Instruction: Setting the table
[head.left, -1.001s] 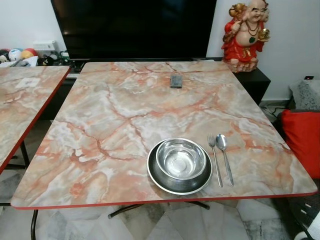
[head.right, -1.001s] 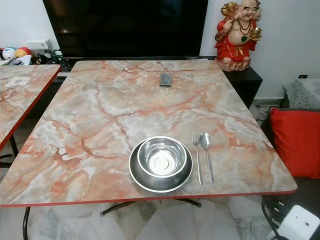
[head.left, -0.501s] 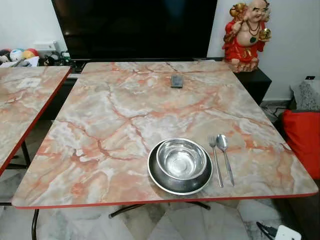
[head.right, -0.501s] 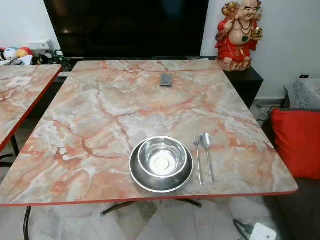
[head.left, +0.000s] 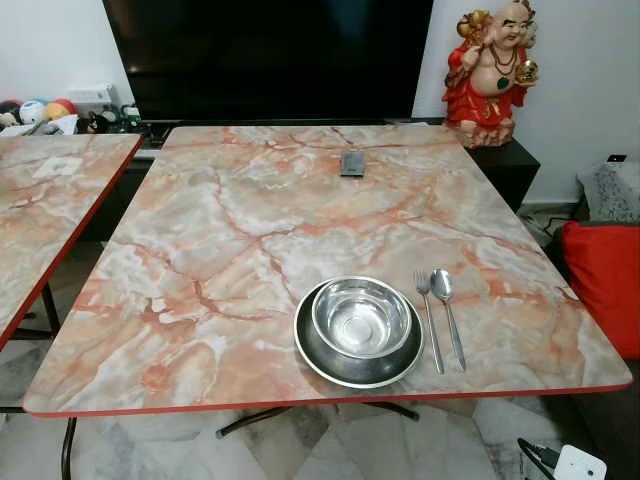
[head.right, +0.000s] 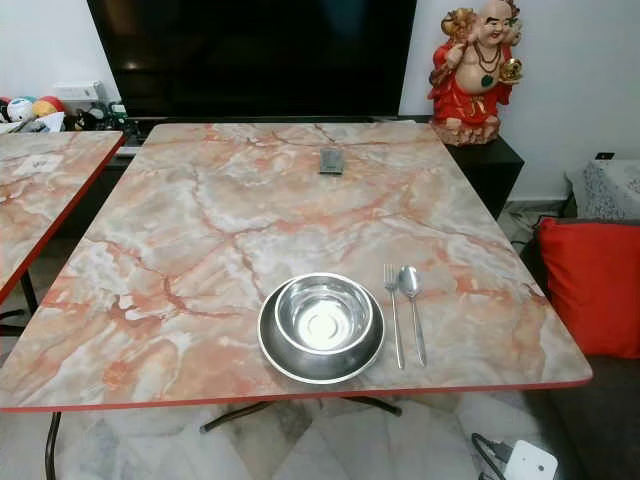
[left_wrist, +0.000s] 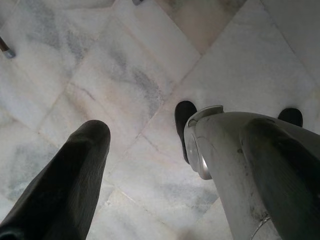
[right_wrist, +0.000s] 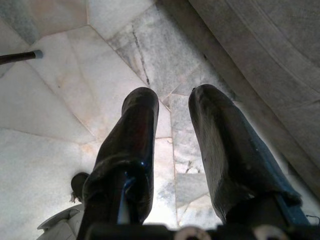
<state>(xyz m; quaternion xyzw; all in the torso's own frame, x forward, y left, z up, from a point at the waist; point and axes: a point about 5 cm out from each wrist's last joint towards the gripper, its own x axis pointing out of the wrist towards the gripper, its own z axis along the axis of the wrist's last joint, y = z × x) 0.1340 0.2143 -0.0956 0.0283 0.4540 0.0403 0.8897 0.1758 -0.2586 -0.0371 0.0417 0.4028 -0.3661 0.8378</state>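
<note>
Nothing has shifted on the pink marbled table (head.left: 250, 220) — steel bowl (head.left: 361, 317) in dark round plate (head.left: 318, 359), fork (head.left: 429, 320), spoon (head.left: 446, 312) set. We hang both end effectors, left (left_wrist: 170, 170) and right (right_wrist: 172, 150), open and empty.

Both head views looked forward and down from near the table's (head.left: 200, 300) front edge, sharing the whole tabletop up to the dark screen (head.left: 270, 55). Each wrist view faced down at a slant onto the marble floor (left_wrist: 100, 75), close above it.
</note>
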